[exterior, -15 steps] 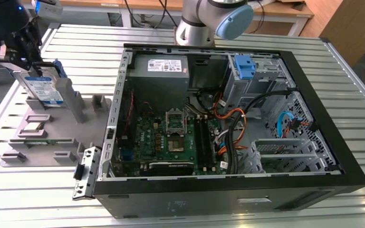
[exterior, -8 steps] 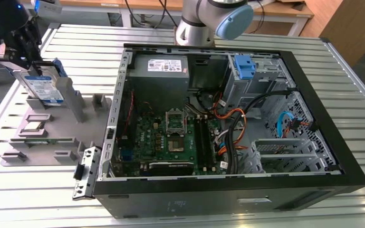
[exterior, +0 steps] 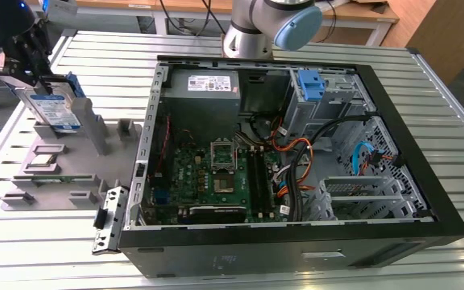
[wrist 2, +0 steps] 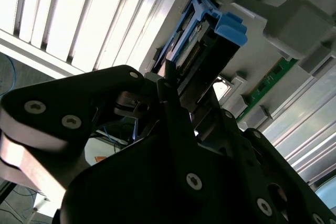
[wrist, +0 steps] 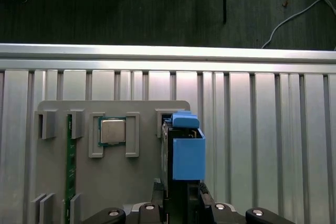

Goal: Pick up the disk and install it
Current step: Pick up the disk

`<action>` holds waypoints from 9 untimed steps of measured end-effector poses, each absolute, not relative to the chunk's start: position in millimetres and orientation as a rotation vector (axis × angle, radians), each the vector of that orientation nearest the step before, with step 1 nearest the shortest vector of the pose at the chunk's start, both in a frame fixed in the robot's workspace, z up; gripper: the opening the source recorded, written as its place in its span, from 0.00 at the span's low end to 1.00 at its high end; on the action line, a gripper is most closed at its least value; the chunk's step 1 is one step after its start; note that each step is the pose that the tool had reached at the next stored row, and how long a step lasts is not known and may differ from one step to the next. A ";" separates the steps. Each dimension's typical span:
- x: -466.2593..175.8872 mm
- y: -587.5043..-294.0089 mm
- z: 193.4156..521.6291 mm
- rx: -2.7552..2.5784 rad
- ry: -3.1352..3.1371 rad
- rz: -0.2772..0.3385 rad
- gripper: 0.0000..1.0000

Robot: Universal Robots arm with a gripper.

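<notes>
1. The gripper [exterior: 32,77] was pinched on the disk [exterior: 55,110], which it held on edge and slightly tilted.
2. The disk's lower edge sat at the slots of the grey holder tray [exterior: 70,166]; whether they touched, I couldn't tell.
3. Bare table [exterior: 46,260] slats lay around the tray, and the open computer case [exterior: 296,234] crowded the exterior view's right.
4. The arm [exterior: 252,27] rose behind the case.

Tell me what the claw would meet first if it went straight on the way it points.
The claw grips the disk, so that comes first; beyond it, probably the grey holder tray.
</notes>
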State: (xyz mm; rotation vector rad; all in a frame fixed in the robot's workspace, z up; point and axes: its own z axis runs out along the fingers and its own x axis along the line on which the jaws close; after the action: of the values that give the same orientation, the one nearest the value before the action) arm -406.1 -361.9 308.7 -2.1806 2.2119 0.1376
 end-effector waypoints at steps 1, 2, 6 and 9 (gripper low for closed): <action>-406.1 -362.0 309.1 -2.181 2.212 0.138 0.35; -406.1 -361.9 309.2 -2.181 2.212 0.138 0.35; -406.1 -362.0 309.7 -2.181 2.212 0.138 0.35; -406.1 -361.9 310.1 -2.181 2.212 0.138 0.35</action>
State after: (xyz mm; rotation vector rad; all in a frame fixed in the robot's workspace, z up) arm -406.1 -361.9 310.1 -2.1805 2.2119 0.1376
